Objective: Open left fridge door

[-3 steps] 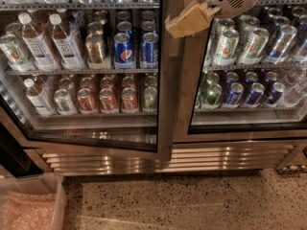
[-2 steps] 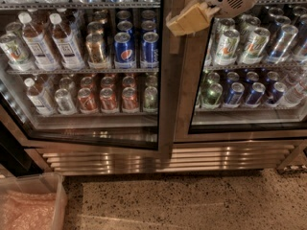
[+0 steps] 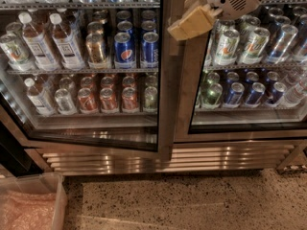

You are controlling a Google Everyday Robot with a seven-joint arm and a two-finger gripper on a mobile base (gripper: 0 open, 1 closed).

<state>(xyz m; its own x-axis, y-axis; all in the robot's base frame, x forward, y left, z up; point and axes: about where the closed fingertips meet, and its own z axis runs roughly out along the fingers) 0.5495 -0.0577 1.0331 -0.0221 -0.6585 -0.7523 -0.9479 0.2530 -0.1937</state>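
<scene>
While shifting slightly at the upper centre of the frame, over the steel centre upright [image 3: 184,104]: white-and-tan 2-finger gripper [image 3: 189,23], spreading open. Across the left half of the frame, tall glass-paned, steel-framed left fridge door [image 3: 165,104] of the wide stainless glass-front fridge [image 3: 168,159], lower right corner swung slightly ajar, no wider than before. Probably letting go; further outward sweep needed.

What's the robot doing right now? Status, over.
Hand up top, beside left door free edge. Door looks slightly ajar. Bin on floor below hinge side.
</scene>
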